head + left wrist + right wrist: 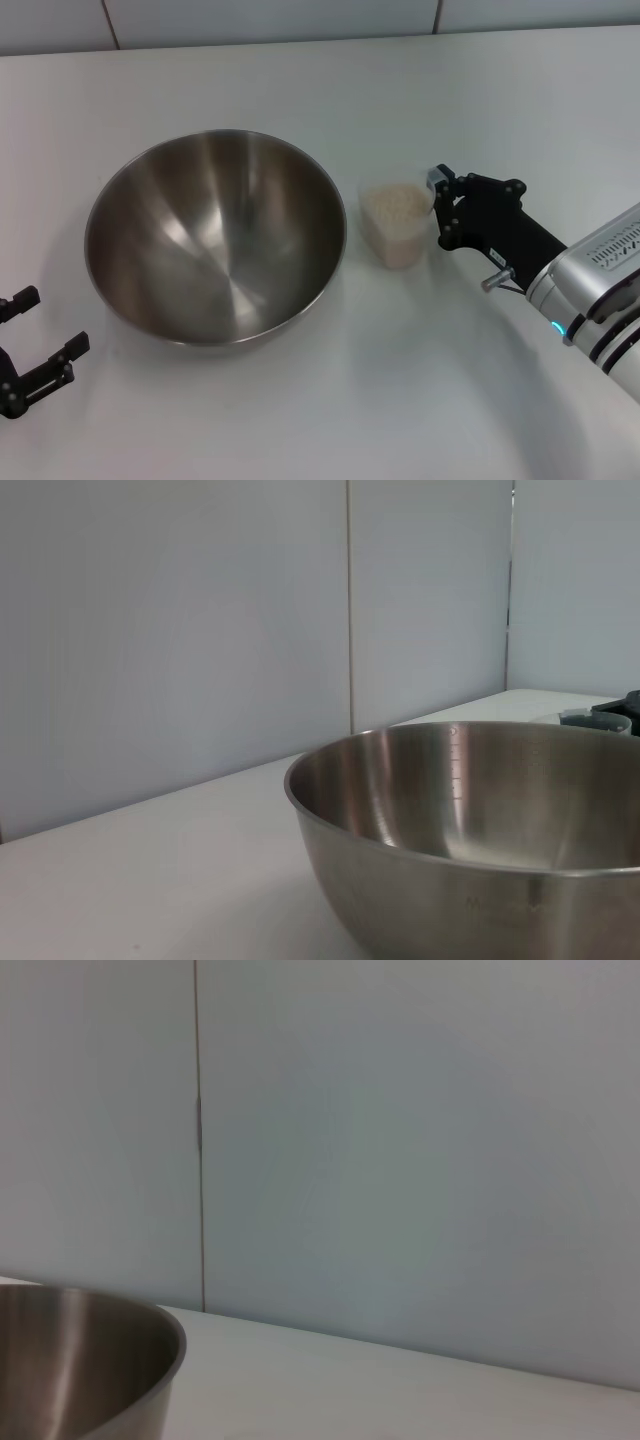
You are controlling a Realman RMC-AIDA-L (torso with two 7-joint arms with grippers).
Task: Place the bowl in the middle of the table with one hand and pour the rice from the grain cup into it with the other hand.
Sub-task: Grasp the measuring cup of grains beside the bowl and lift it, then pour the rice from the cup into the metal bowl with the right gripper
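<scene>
The steel bowl (pixel 215 235) stands upright and empty on the white table (pixel 300 80), left of middle. It also shows in the left wrist view (pixel 480 830) and, at its rim, in the right wrist view (pixel 90 1360). The clear grain cup (pixel 395 225) stands just right of the bowl, full of cream rice (pixel 395 205). My right gripper (pixel 440 210) is nearly closed, with its fingertips at the cup's right side. My left gripper (pixel 55 320) is open and empty at the near left, apart from the bowl.
Grey wall panels (pixel 300 20) run along the table's far edge. Part of the right gripper (pixel 600 718) shows beyond the bowl in the left wrist view. Bare tabletop lies in front of the bowl and cup.
</scene>
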